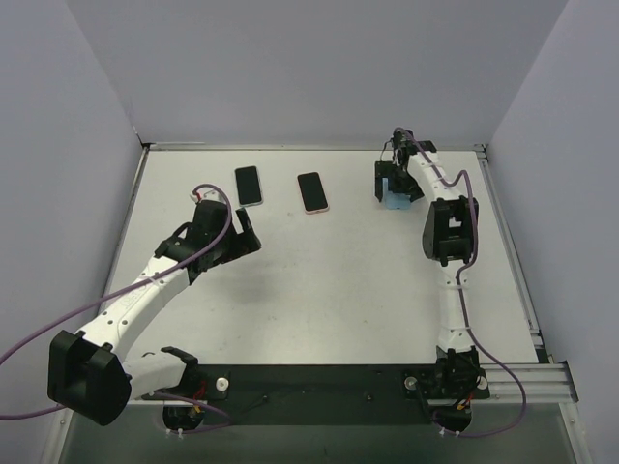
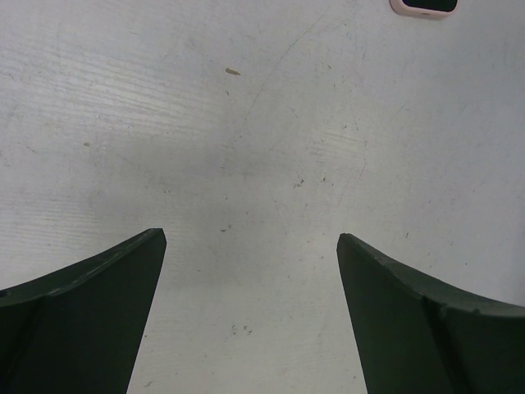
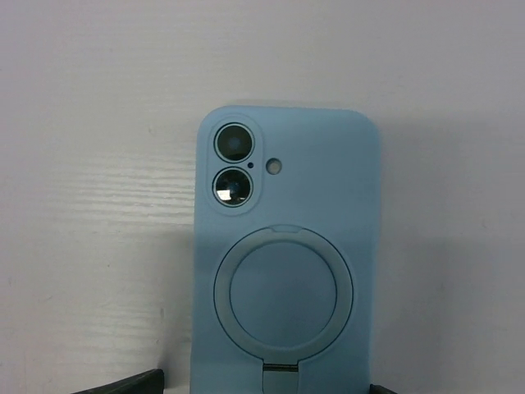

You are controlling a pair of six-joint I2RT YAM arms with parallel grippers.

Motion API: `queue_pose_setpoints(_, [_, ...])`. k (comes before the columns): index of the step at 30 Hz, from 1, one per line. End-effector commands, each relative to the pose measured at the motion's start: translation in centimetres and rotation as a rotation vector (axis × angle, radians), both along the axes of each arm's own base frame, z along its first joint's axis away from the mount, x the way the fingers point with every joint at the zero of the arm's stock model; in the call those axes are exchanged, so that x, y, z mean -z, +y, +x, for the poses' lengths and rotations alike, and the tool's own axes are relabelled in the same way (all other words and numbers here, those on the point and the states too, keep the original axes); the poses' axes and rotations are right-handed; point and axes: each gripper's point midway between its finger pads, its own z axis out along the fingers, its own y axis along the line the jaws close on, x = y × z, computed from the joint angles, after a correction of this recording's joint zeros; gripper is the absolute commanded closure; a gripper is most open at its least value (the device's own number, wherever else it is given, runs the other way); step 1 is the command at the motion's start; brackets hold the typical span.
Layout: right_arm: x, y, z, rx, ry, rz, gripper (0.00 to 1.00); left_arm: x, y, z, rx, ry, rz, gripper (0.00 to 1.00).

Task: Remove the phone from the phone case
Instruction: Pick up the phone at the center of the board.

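Left gripper (image 1: 253, 232) sits high over the table (image 1: 329, 300) at centre-left, fingers spread, nothing between them, near the black phone (image 1: 249, 186) but apart from it. The pink-edged phone (image 1: 311, 192) lies screen-up just right of the black one, both toward the far edge. Right arm (image 1: 447, 232) is stretched to the far right side, with the right gripper (image 1: 390, 188) directly on top of the light-blue phone case (image 1: 397, 202), mostly covering it.

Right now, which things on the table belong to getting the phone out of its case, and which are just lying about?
For the job: blue-cased phone; right gripper, open over it.
Lying about: black phone; pink-edged phone. The open left gripper holds neither.
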Motion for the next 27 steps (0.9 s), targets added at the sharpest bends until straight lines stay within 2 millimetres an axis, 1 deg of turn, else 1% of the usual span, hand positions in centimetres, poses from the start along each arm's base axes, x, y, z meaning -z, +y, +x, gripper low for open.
queue_pose_setpoints(1, [-1.1,-0.4,-0.8,-0.024,0.025,-0.06,0.07,-2.1,0.1,0.7,-0.033,-0.05,-0.031,0.02])
queue_pose_setpoints(2, [-1.1,-0.3,-0.7,-0.018,0.023,-0.047,0.17,-2.1,0.1,0.7,-0.038,-0.05,-0.03,0.03])
queue_pose_setpoints(3, [-1.2,-0.1,-0.7,-0.013,0.022,-0.037,0.23,-2.0,0.1,0.6,-0.039,-0.046,-0.029,0.03])
queue_pose_setpoints(4, [-1.4,0.5,-0.7,-0.014,0.018,-0.004,0.28,-2.0,0.2,0.6,-0.041,-0.045,-0.028,0.03])
queue_pose_setpoints(5, [-1.5,0.8,-0.7,-0.004,0.016,0.011,0.41,-2.0,0.2,0.6,-0.045,-0.043,-0.031,0.03])
queue_pose_setpoints(7, [-1.7,1.3,-0.8,0.012,0.018,0.048,0.5,-2.2,0.6,0.4,-0.074,-0.024,-0.034,0.03])
queue_pose_setpoints(8, [-2.2,1.3,-0.8,0.047,0.008,0.069,0.6,-2.0,0.8,0.4,-0.092,-0.009,-0.043,0.03])
queue_pose_setpoints(9, [-2.4,1.3,-0.7,0.065,-0.002,0.088,0.63,-1.9,1.0,0.1,-0.103,0.015,-0.048,0.02])
queue_pose_setpoints(10, [-1.9,1.9,-1.4,0.065,0.021,0.131,0.66,-1.7,1.2,0.2,-0.113,0.029,-0.055,0.03])
queue_pose_setpoints(11, [-3.0,2.0,-1.6,0.078,0.001,0.156,0.73,-1.9,1.8,0.4,-0.131,0.035,-0.062,0.03])
queue_pose_setpoints(12, [-3.3,2.3,-1.4,0.096,-0.023,0.182,0.76,-1.7,1.9,0.2,-0.133,0.048,-0.066,0.02])
queue_pose_setpoints(13, [-2.1,2.4,-2.8,0.106,0.015,0.19,0.76,-1.7,2.1,0.3,-0.141,0.05,-0.067,0.03])
queue_pose_setpoints(14, [-3.7,2.8,-3.0,0.102,-0.019,0.213,0.77,-2.1,2.5,0.6,-0.179,0.048,-0.085,0.03])
queue_pose_setpoints(15, [-4.1,2.8,-2.8,0.117,-0.048,0.225,0.8,-2.3,2.3,0.6,-0.178,0.057,-0.114,0.03])
queue_pose_setpoints(16, [-4.2,2.8,-3.4,0.122,-0.049,0.229,0.83,-2.5,2.0,0.9,-0.165,0.062,-0.144,0.03])
queue_pose_setpoints(17, [-4.5,2.9,-4.9,0.121,-0.041,0.246,0.84,-2.8,1.6,1.3,-0.131,0.059,-0.158,0.03])
queue_pose_setpoints(18, [-4.7,3.1,-5.1,0.123,-0.06,0.266,0.88,-4.2,0.5,1.7,-0.086,0.048,-0.204,0.03])
queue_pose_setpoints(19, [-4.9,3.5,-5.8,0.126,-0.06,0.289,0.99,-3.8,0.0,2.1,-0.073,0.071,-0.207,0.03])
queue_pose_setpoints(20, [-6.5,3.7,-6.3,0.125,-0.089,0.311,1.0,-3.9,-0.5,2.3,-0.061,0.083,-0.217,0.03])
queue_pose_setpoints(21, [-5.4,4.0,-7.7,0.127,-0.059,0.335,1.0,-4.7,-1.8,2.4,-0.008,0.089,-0.251,0.03])
queue_pose_setpoints(22, [-5.7,4.2,-8.4,0.143,-0.06,0.355,1.0,-4.1,-2.6,2.6,0.021,0.128,-0.263,0.02])
queue_pose_setpoints(23, [-6.9,4.3,-8.9,0.144,-0.091,0.374,1.0,-4.1,-3.3,2.6,0.048,0.155,-0.272,0.02])
queue_pose_setpoints(24, [-5.9,4.9,-10.7,0.144,-0.05,0.404,1.0,-4.7,-4.0,2.4,0.074,0.188,-0.279,0.03])
queue_pose_setpoints(25, [-5.8,5.1,-11.7,0.161,-0.04,0.433,1.0,-3.7,-4.9,2.4,0.094,0.238,-0.27,0.02])
queue_pose_setpoints(26, [-7.2,5.5,-12.1,0.153,-0.078,0.464,1.0,-3.4,-5.2,2.3,0.1,0.265,-0.271,0.03])
queue_pose_setpoints(27, [-5.7,5.7,-14.2,0.163,-0.03,0.48,1.0,-2.7,-5.8,2.4,0.102,0.292,-0.269,0.03])
